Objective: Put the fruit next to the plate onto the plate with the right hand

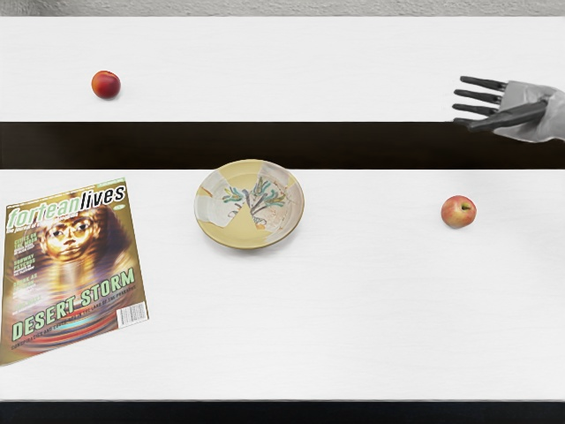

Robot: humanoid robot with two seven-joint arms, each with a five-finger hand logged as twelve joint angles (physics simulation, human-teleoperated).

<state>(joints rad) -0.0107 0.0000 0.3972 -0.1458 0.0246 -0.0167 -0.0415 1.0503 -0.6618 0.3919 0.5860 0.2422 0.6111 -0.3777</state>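
Right hand (512, 106) at the far right, fingers spread apart, pointing left, holding nothing, apple (458, 212) nearer, well right of plate (265, 237)

A magazine (71, 269) lies flat, slightly askew, on the near table (353, 336). Well beyond the magazine, across a dark gap (265, 146), a small red fruit (106, 85) sits on the far table (291, 66).

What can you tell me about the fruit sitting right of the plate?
The apple is small and round, with smooth red skin blending to yellow-green and a slight dip at its top. It looks whole and rests on the near white table, well right of the plate and apart from it. Nothing touches it; the right hand is open, farther back.
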